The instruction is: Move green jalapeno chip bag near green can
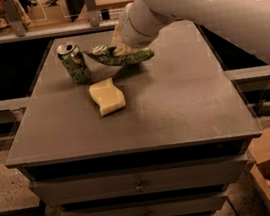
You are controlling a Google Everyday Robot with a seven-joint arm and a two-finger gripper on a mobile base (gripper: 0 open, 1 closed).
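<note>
Camera view: the white arm (210,2) reaches in from the upper right of the frame, and the gripper (121,45) sits at its end, upper centre, over the far part of the tabletop (184,97). The gripper is opening at the top of the bag (135,56). The bag hangs clear of the surface with its shadow below it, and its left tip points at the can (74,63). The can is tilted to the left in the upper left of the tabletop, and the bag's tip is just beside it, though I cannot tell whether they touch. A pale sponge (107,97) lies in front of both, near the middle.

The step in hand looks like the release, already under way. The next move calls for fully releasing the bag over the bare patch right of the can and behind the sponge. The bag should come to rest there without nudging the can over.
</note>
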